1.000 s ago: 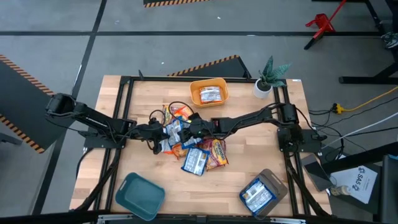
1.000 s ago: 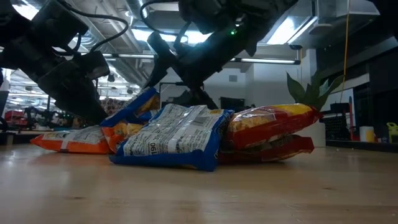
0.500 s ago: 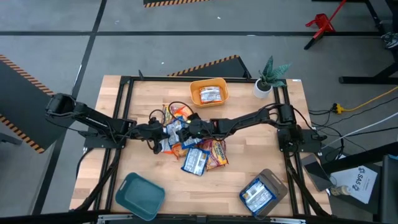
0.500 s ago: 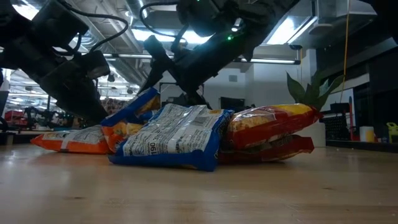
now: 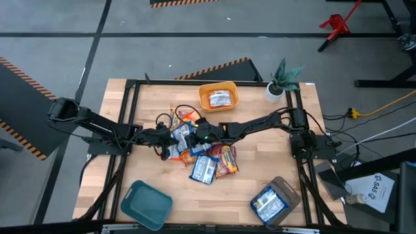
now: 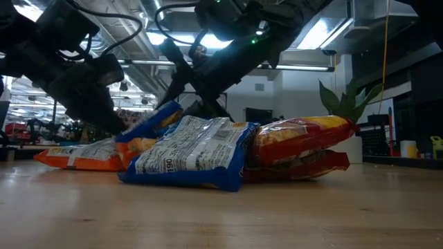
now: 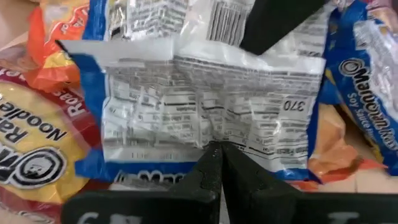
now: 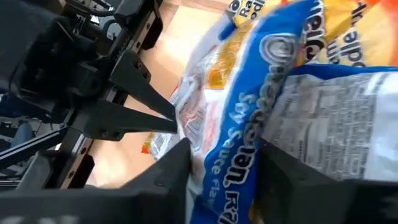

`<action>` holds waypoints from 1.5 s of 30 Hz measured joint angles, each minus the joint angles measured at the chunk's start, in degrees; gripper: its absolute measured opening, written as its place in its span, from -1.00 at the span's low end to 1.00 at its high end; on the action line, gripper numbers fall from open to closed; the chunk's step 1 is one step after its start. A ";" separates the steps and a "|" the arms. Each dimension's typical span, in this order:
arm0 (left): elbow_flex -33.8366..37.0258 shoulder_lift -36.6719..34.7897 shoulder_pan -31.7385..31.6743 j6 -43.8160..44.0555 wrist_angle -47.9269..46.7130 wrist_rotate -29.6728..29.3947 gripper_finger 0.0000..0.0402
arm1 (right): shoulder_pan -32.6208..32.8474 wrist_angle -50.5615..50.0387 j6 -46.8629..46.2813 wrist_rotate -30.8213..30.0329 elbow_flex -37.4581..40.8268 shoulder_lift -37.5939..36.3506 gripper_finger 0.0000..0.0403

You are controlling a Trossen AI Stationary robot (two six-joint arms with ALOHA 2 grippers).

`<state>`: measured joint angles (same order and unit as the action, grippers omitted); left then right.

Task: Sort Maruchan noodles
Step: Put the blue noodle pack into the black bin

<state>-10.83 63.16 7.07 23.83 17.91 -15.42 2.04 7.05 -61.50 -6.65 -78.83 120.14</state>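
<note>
From above, we see the Maruchan noodles heaped near the middle of the wooden desk, with both arms reaching in from either side. The left gripper and the right gripper meet at the top of the pile, close to each other. One packet lies in the orange-yellow bin at the far edge, and a blue one lies in the grey bin at the near right corner. The teal bin sits near left, and a potted plant stands far right.

At desk level we see a blue-white packet in front, red-yellow ones stacked to its right, an orange one to the left.

In the left wrist view, the left gripper is clenched on the edge of a blue-white packet.

In the right wrist view, the right gripper grasps a blue soy-sauce packet between its fingers.
</note>
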 joint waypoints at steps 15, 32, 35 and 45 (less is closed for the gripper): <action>-0.10 -8.50 -0.05 5.28 0.75 6.48 -1.00 | -1.32 -0.82 -1.16 1.20 0.05 -2.68 -0.51; -0.11 -26.32 -0.04 9.05 0.95 20.54 -1.00 | -0.74 -18.71 10.21 19.86 -0.04 -20.71 -0.52; -0.11 -28.26 -0.04 9.02 0.79 20.43 -1.00 | 1.25 -32.81 17.23 27.63 -0.04 -25.88 -0.52; -0.11 -28.98 -0.04 8.81 0.36 19.00 -1.00 | 19.25 -67.47 28.08 29.61 -0.02 -33.29 -0.52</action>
<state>-10.94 34.17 7.03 32.65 18.26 3.58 21.30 -60.42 -33.41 22.96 -78.85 86.85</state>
